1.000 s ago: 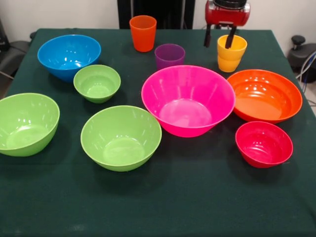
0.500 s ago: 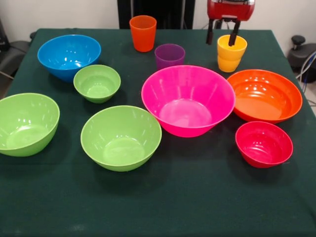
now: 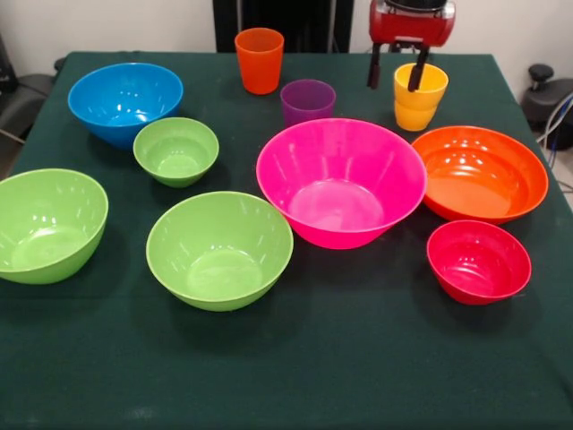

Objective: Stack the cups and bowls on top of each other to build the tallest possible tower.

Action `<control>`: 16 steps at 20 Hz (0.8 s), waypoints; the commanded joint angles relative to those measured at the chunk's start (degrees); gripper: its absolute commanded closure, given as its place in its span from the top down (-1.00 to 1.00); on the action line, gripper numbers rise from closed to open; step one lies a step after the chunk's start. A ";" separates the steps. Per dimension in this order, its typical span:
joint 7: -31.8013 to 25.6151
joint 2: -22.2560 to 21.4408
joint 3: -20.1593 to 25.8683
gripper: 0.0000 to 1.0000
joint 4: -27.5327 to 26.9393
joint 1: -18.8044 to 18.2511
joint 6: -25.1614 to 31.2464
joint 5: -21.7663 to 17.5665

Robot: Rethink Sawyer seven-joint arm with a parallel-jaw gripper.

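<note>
Tablecloth (image 3: 358, 376), dark green, covers the whole table and carries everything, each piece standing upright and none yet stacked. The pink bowl (image 3: 341, 182) is the biggest and sits near the middle. To its right, just beside it, is the orange bowl (image 3: 480, 172), and nearer the camera from that, the small red bowl (image 3: 478, 261). At the left edge sits a large lime green bowl (image 3: 49, 224); a second lime green bowl (image 3: 219, 249) stands just left of the pink one. The blue bowl (image 3: 125, 101) is at the far left, with the smallest lime green bowl (image 3: 176, 150) just in front of it on its right.

The cups line the far side: the orange cup (image 3: 260, 59) stands alone, the purple cup (image 3: 307, 101) is close behind the pink bowl's rim, and the yellow cup (image 3: 420, 96) sits behind the orange bowl.

My gripper (image 3: 396, 73) hangs at the yellow cup with its fingers spread apart: one black finger (image 3: 374, 72) is outside the cup on its left, the other dips over the rim into the mouth. The cup's near wall lies between them, but I cannot tell whether either finger touches it.
</note>
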 commanded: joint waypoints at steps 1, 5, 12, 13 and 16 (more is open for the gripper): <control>5.11 1.86 3.48 1.00 -4.80 -0.25 5.97 -0.09; 4.21 1.36 2.23 1.00 -5.96 1.45 7.67 -0.90; 8.52 1.51 0.65 1.00 -8.98 5.57 10.16 2.64; 9.34 1.43 0.26 1.00 -9.71 6.44 11.12 3.35; 11.88 1.77 -1.62 1.00 -13.09 9.54 14.57 5.45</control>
